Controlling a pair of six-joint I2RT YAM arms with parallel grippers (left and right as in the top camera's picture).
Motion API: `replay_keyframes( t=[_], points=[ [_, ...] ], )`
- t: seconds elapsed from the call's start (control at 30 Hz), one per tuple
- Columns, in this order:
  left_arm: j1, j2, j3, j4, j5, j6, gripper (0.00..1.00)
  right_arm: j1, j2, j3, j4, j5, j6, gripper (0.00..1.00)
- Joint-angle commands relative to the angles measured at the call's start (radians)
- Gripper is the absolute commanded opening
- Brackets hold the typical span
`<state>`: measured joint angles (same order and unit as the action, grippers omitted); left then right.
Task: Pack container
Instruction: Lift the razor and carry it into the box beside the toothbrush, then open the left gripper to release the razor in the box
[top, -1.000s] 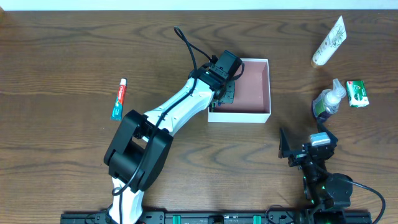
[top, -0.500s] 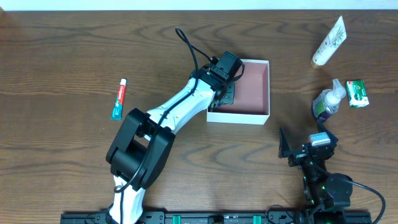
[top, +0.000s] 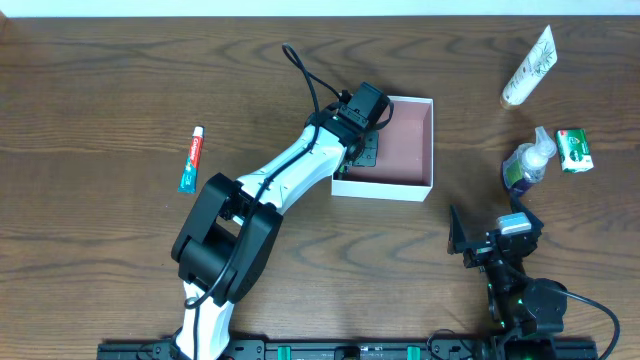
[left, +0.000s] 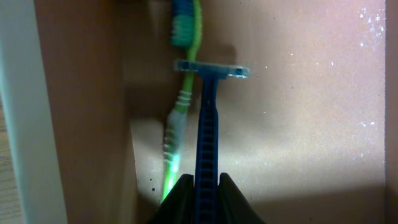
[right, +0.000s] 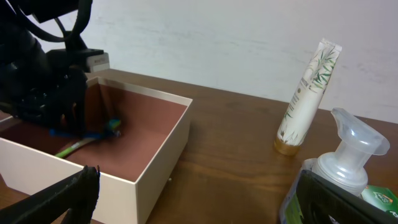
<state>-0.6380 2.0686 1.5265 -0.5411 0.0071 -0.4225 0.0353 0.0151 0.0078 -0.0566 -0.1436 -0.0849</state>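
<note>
The container (top: 428, 140) is a shallow white box with a pink floor, at the table's centre; it also shows in the right wrist view (right: 158, 155). My left gripper (left: 202, 193) reaches into its left side, slightly open around a blue razor (left: 207, 124) whose head points away from the wrist, just over the floor (left: 298, 112). A green toothbrush (left: 177, 118) lies on the floor next to the razor, against the left wall. My right gripper (right: 193, 199) is open and empty, raised at the table's front right (top: 490, 245).
A toothpaste tube (top: 191, 160) lies at the left. At the right stand a cream tube (top: 528, 66), a pump bottle (top: 527, 162) and a small green soap box (top: 574, 150). The left arm (top: 290, 170) spans the table's middle.
The container has shifted very slightly to the left with the left gripper inside it. The right arm has not moved.
</note>
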Motion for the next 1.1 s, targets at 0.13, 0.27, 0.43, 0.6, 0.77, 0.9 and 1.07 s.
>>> replay_keyframes(
  t=[0.13, 0.27, 0.43, 0.6, 0.77, 0.9, 1.07],
  points=[
    [-0.001, 0.013, 0.005, 0.008, -0.016, -0.006, 0.17, 0.007, -0.002, -0.002, -0.004, -0.01, -0.006, 0.99],
    [-0.001, -0.006, 0.031, 0.008, 0.017, -0.005, 0.25, 0.007, -0.002, -0.002, -0.004, -0.01, -0.006, 0.99],
    [-0.001, -0.061, 0.08, -0.01, 0.035, 0.002, 0.26, 0.007, -0.002, -0.002, -0.004, -0.01, -0.006, 0.99],
    [0.0, -0.156, 0.101, -0.019, 0.033, 0.011, 0.27, 0.007, -0.002, -0.002, -0.004, -0.01, -0.006, 0.99],
    [0.01, -0.256, 0.101, -0.053, -0.015, 0.048, 0.27, 0.007, -0.002, -0.002, -0.004, -0.01, -0.006, 0.99],
    [0.045, -0.273, 0.1, -0.145, -0.115, 0.099, 0.32, 0.007, -0.002, -0.002, -0.004, -0.01, -0.006, 0.99],
    [0.084, -0.225, 0.095, -0.214, -0.066, 0.118, 0.33, 0.007, -0.002, -0.002, -0.004, -0.01, -0.006, 0.99]
  ],
)
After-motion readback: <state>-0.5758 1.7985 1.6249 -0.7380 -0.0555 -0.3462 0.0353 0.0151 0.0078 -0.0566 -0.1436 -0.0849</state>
